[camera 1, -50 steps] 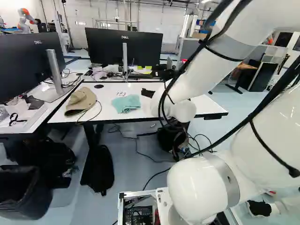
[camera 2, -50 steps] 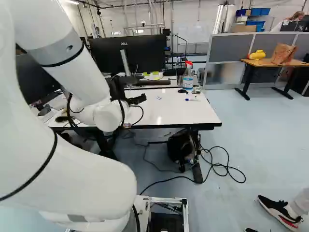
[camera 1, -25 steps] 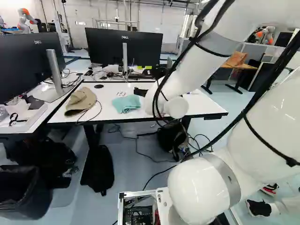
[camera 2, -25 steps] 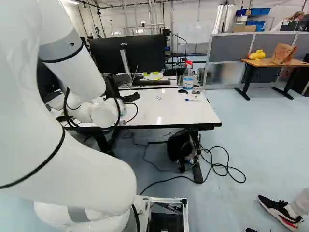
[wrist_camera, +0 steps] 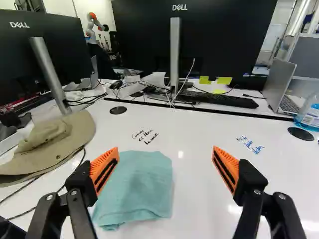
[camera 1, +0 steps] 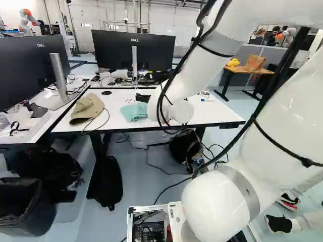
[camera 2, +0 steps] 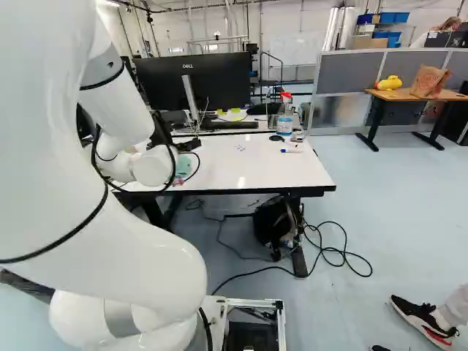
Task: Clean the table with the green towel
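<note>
The green towel [wrist_camera: 137,186] lies folded on the white table [wrist_camera: 194,167], a little bunched at its near side. The gripper [camera 2: 189,145] is above the table and close to the towel. In the wrist view its two fingers stand wide apart, and they hold nothing. The towel is partly between these fingers, nearer to the left one; if this finger touches the cloth, I cannot tell.

Just beyond the towel there is some black writing [wrist_camera: 145,136] on the table top. Blue writing [wrist_camera: 250,145] is beyond the towel too, but well to its right. To the left of the towel lies a tan hat [wrist_camera: 55,137], and a thin black cable [camera 1: 107,119] runs between the two. A black disc [wrist_camera: 118,110] is set in the table behind the towel.

Farther behind the towel stand a monitor [wrist_camera: 209,45], a keyboard [wrist_camera: 219,98] and, toward the right, an open laptop [wrist_camera: 281,87]. Well apart from the towel, also on its right, are a spray bottle [camera 2: 285,123] with red head and a marker [camera 2: 291,150].
</note>
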{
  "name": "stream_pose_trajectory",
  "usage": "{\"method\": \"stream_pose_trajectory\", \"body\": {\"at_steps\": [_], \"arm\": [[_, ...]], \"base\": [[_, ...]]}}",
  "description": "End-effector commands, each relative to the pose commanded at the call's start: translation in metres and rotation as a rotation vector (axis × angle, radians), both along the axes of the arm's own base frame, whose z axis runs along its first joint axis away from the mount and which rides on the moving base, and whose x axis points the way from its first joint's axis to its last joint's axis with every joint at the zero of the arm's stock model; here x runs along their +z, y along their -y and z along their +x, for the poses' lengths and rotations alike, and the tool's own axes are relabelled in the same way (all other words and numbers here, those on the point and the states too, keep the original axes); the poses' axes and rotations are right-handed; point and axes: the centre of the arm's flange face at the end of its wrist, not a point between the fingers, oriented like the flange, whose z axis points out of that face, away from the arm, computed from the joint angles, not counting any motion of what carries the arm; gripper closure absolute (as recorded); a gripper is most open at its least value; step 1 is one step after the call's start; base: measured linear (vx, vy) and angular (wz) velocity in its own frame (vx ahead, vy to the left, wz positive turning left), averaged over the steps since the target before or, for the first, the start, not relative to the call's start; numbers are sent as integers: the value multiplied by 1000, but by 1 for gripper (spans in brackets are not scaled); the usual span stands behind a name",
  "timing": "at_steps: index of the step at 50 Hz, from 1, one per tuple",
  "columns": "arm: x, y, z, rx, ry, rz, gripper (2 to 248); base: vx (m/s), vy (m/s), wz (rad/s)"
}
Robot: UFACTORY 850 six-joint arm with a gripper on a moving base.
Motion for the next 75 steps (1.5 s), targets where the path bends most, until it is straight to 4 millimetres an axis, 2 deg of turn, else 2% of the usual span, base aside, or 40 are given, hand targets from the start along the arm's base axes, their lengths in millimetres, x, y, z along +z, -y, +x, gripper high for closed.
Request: {"method": "stream_pose_trajectory", "body": {"at_steps": [29, 56, 75], "arm": [[-8, -43, 31, 70, -105, -32, 3], [-25, -71, 73, 67, -281, -76, 3], [-36, -77, 75, 58, -415, -107, 3]], "base": [[0, 0, 0], [0, 0, 0], [0, 0, 0]]}}
